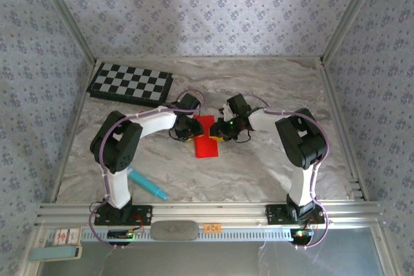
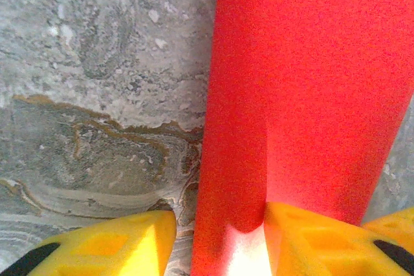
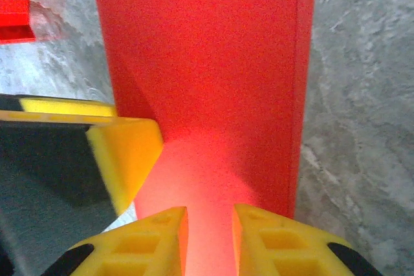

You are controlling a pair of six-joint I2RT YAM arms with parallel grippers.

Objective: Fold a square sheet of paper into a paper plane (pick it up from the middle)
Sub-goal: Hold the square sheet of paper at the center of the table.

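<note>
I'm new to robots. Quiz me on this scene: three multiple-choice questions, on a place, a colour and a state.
1. Where is the chequered board? A far left corner; B near right corner; C on the wall.
2. What colour is the pen? A black; B teal; C white.
3. How is the red paper? A crumpled ball; B torn apart; C folded, lying on the table.
Answers: 1 A, it lies far left. 2 B, plainly teal. 3 C, a creased strip on the marble.

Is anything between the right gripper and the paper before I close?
Nothing visible. The right gripper sits directly over the paper. The left gripper straddles one paper edge; its finger lies beside the right gripper, not in between.
</note>
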